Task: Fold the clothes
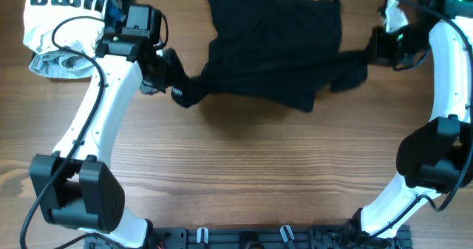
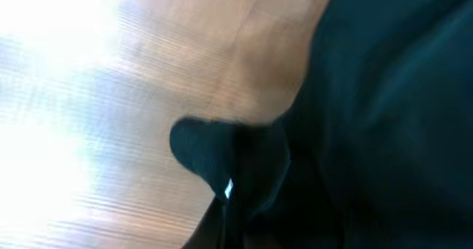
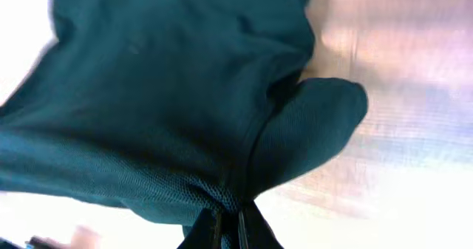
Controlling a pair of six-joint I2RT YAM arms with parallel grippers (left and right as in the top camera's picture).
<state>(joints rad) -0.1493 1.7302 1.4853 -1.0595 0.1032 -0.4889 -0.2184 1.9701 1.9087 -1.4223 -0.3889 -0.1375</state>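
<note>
We see the dark garment spread over the wooden table between our two grippers, the part between them held up off the table and only the far part lying on it. Our left gripper is closed on a bunched corner of the cloth, which twists into a narrow rope right at the fingertips and widens as it runs away from them toward the other arm. In the left wrist view a rounded fold of the fabric bulges just beyond the fingertips, with bare, brightly lit wood to one side of it and the dark body of the garment filling the other side; the fingers themselves are hardly visible there. Our right gripper is clamped on the opposite end, where a strip of the cloth is drawn taut from the fingertips back to the main body. The right wrist view shows the fabric gathered into a crease that runs straight down between the two fingers, with a loose rounded flap beside them hanging over the wood. Behind the left gripper, away from the garment, a pile of light clothes lies at the corner of the table.
</note>
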